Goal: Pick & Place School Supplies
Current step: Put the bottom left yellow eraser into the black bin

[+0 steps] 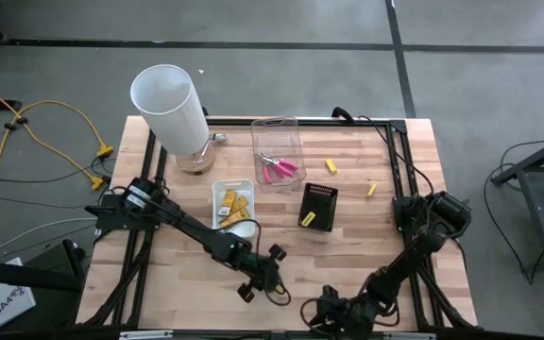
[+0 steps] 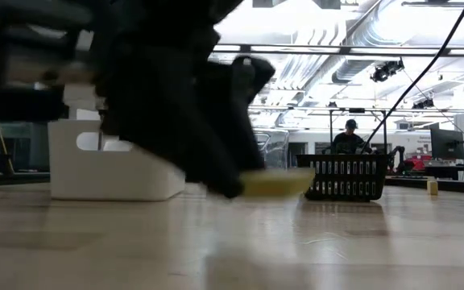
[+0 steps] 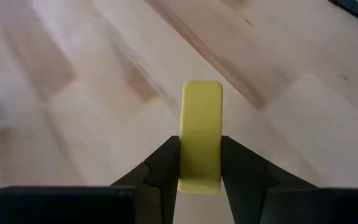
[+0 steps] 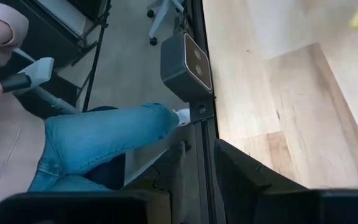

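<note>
A short yellow stubby stick (image 3: 201, 134) is between the fingers of my left gripper (image 3: 199, 142), which is shut on it. In the high view that gripper (image 1: 255, 281) is over the wood near the table's front middle. The low view shows the stick (image 2: 279, 182) just above the table top. My right gripper (image 1: 326, 312) hangs at the table's near edge, and its fingers (image 4: 199, 149) stand open with nothing between them. Two more yellow sticks (image 1: 331, 166) (image 1: 371, 189) lie flat on the table at the far right. My left gripper pinches the stick's two long sides (image 3: 199, 177) between its two fingers, at the end nearest the wrist. The rest of the stick juts out past the fingertips (image 3: 166, 155). The fingers slant down from above and lie along the stick. It hangs clear of the table.
A white tray (image 1: 217, 189) holds flat yellow packs. A clear tray (image 1: 296, 132) holds pink-handled pliers (image 1: 277, 170). A black basket (image 1: 318, 206) stands mid-table and a tall white cylinder (image 1: 170, 102) at the far left. A person's leg (image 4: 98, 140) is beyond the near edge.
</note>
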